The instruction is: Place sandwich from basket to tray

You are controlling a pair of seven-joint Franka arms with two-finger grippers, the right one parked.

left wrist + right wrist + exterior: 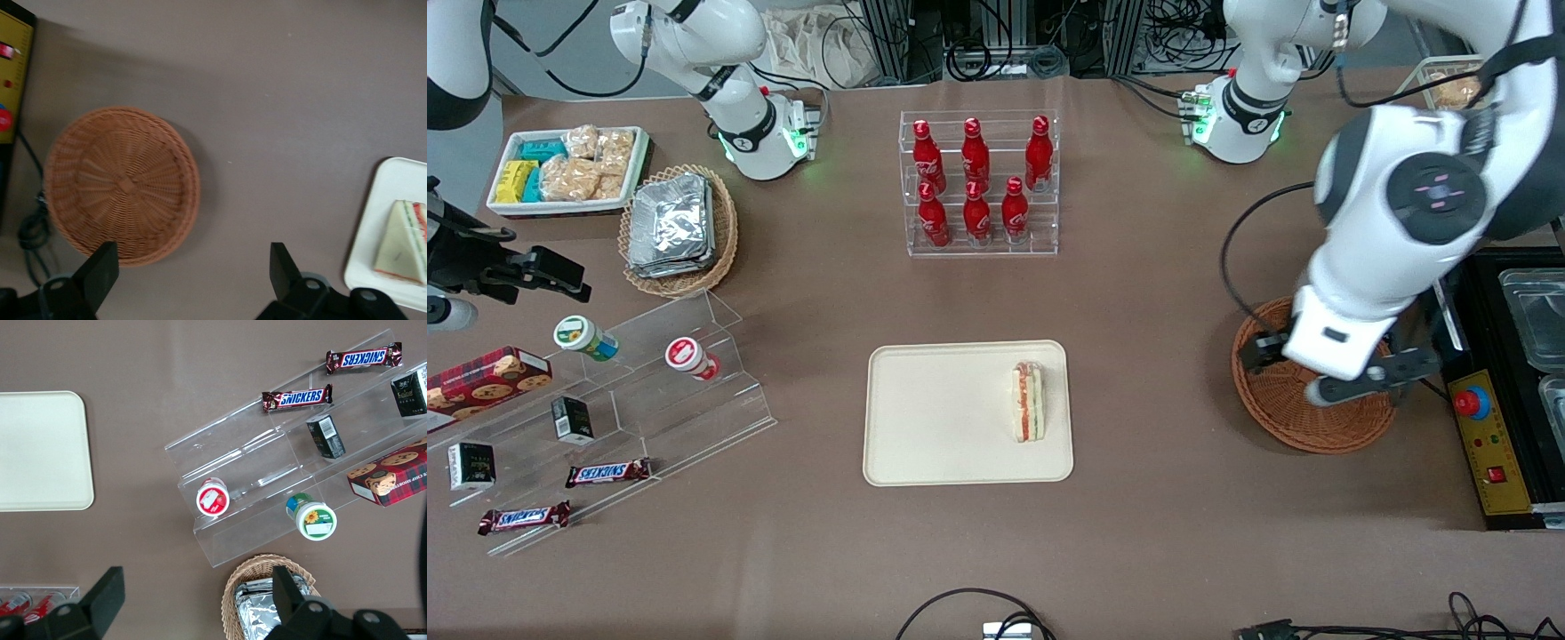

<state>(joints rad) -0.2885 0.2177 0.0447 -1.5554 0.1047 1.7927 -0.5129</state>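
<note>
Sitting on the tray [925, 418] at frame center, near its edge toward the working arm's end, the sandwich [1029, 402] looks delivered, so task prob. done. Basket [1280, 400] at right of frame is empty. Gripper [190, 280] hangs above it, jaws spread wide w/ nothing between, apparently clear of the drop.
</note>
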